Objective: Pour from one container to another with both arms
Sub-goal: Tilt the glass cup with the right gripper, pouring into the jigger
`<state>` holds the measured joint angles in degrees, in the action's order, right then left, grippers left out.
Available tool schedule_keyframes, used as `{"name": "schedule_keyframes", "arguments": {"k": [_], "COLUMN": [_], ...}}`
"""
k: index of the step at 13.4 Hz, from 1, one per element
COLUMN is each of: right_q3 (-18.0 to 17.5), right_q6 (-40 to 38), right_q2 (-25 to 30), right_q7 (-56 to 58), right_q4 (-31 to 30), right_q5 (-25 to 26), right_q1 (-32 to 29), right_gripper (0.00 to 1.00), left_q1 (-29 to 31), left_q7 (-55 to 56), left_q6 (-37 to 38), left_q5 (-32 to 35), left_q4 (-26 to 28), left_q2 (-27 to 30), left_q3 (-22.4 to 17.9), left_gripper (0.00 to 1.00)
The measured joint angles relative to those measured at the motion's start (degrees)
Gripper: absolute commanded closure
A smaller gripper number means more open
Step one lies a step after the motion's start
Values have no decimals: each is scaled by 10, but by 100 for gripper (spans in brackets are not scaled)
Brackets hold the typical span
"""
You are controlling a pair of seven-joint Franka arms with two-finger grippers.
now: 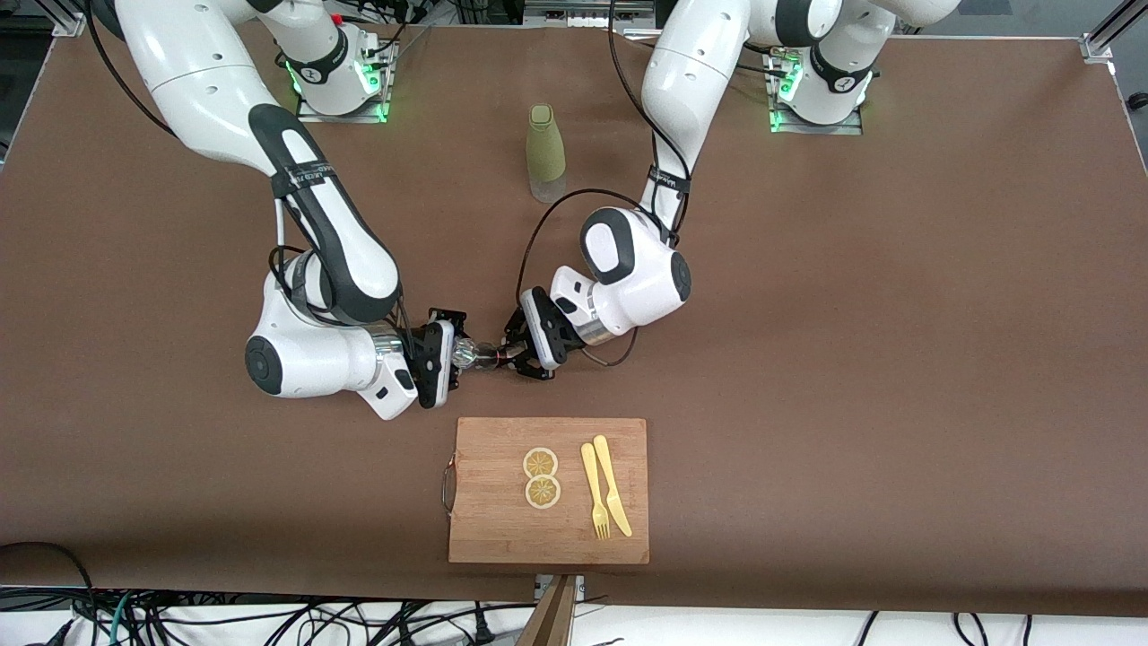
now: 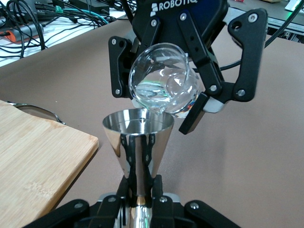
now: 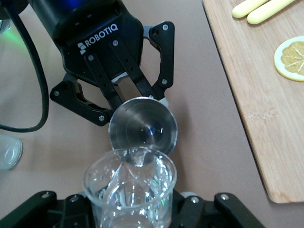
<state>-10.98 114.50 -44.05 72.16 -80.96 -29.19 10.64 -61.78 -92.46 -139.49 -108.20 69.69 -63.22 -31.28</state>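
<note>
A robotics lab: 2 bolted arm bases (image 1: 341, 85), loose cables (image 1: 269, 619), aluminium framing (image 1: 1108, 31).

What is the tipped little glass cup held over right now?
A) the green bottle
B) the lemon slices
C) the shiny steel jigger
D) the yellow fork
C: in the left wrist view the glass cup, gripped by the right claw, tilts with its lip just above the steel jigger held by the left claw.

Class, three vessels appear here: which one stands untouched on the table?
The green bottle. The glass cup is in the right claw, the steel jigger in the left claw.
</note>
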Motion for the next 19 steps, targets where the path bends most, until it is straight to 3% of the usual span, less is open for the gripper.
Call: {"name": "schedule_keyframes", "arguments": {"k": [13,19], "right_q3": [-10,-11], "right_q6": [1,1], "right_q2": [0,0], "right_q7": [-42,-5], "right_q4": [11,13], "right_q5": [43,43], "right_q1": [2,-5], "right_gripper": [71,71], "left_q1": [0,0], "left_q7": [0,-3], "left_q6": [0,0], "left_q5": [0,0], "left_q4": [0,-1], "left_q2": [-1,-1], "left_q3": [0,-1], "left_gripper": [100,100]}}
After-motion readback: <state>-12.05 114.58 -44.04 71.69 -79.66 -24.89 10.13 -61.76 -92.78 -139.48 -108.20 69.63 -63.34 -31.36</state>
